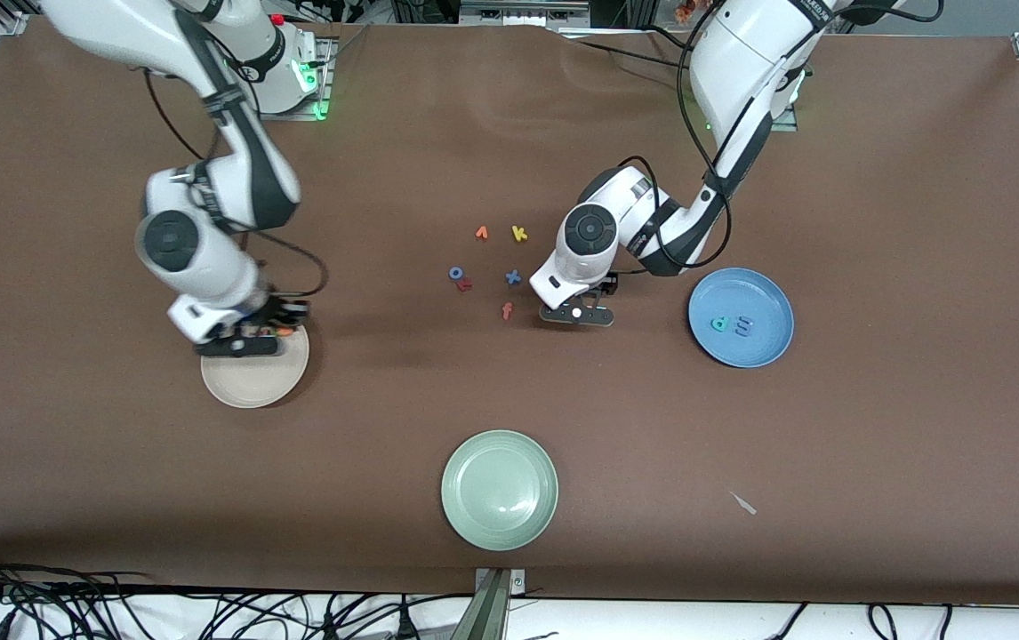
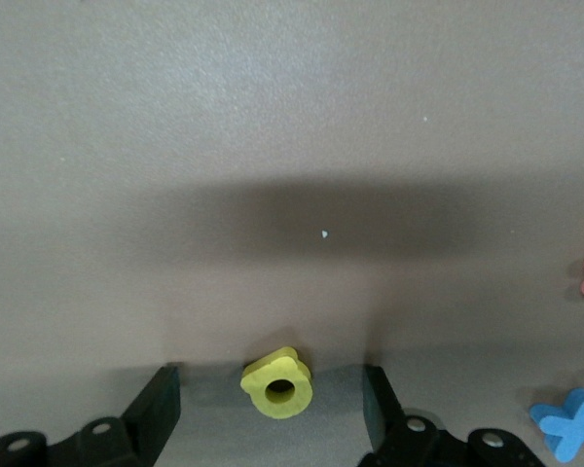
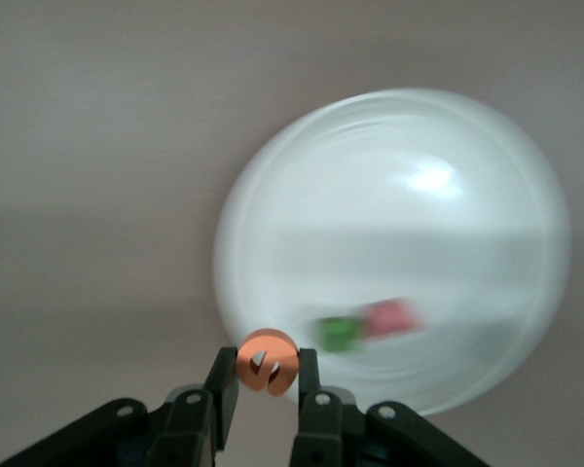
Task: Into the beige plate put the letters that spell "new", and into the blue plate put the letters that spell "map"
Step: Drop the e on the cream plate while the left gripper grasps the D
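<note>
Right gripper (image 3: 263,389), jaws clamped on the orange e (image 3: 268,361), hangs over the beige plate (image 1: 247,384), which holds green n (image 3: 341,334) and pinkish-red w (image 3: 391,318); it must release. Left gripper (image 2: 273,413), jaws open, straddles yellow a (image 2: 277,384) on the tabletop near the blue plate (image 1: 741,293); it must close.

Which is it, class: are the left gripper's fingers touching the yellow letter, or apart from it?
Apart. The left wrist view shows bare table between the yellow letter and each of the fingers.

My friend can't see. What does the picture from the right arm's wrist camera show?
The right tool pinches a small orange letter above the edge of a pale round plate. A green letter and a pinkish-red letter already lie in the plate, all blurred.
</note>
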`<action>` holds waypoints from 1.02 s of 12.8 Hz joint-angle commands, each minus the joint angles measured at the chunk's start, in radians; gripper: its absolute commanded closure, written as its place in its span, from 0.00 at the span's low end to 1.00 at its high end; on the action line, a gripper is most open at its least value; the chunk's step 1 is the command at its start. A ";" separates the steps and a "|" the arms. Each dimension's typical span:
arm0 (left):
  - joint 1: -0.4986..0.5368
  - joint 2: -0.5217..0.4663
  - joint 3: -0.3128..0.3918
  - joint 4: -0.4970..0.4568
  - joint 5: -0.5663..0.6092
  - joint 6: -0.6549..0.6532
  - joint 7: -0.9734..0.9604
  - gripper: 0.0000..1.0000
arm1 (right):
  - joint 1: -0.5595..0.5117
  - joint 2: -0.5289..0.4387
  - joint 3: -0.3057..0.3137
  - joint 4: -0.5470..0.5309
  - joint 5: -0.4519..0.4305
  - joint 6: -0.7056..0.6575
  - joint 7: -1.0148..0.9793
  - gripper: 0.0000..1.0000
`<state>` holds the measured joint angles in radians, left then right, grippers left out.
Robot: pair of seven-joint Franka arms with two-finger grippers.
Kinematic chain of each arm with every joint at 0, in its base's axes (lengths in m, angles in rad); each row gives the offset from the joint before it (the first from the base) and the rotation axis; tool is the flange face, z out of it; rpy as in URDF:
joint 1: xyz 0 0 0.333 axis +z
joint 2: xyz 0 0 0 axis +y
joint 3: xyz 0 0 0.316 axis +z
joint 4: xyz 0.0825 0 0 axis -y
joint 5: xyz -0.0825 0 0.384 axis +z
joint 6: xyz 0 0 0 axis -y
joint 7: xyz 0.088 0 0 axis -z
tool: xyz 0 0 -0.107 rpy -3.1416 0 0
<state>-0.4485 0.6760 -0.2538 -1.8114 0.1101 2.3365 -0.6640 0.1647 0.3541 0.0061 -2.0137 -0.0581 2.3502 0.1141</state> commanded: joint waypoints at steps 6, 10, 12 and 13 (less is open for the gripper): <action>-0.001 -0.013 0.007 0.000 -0.015 -0.011 0.014 0.89 | -0.025 0.032 -0.035 0.015 0.012 0.029 -0.129 0.76; 0.022 -0.042 0.007 0.012 -0.007 -0.044 0.017 0.91 | -0.027 0.039 -0.035 0.026 0.043 0.049 -0.129 0.06; 0.066 -0.076 0.007 0.014 -0.006 -0.103 0.067 0.91 | -0.025 0.029 -0.035 0.052 0.043 0.037 -0.131 0.00; 0.097 -0.093 0.007 0.014 -0.009 -0.133 0.148 0.91 | -0.027 0.017 -0.035 0.068 0.041 0.008 -0.125 0.00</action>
<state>-0.4022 0.6370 -0.2460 -1.7900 0.1102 2.2689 -0.6248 0.1370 0.3842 -0.0278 -1.9839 -0.0352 2.3952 -0.0086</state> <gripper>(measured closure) 0.696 0.106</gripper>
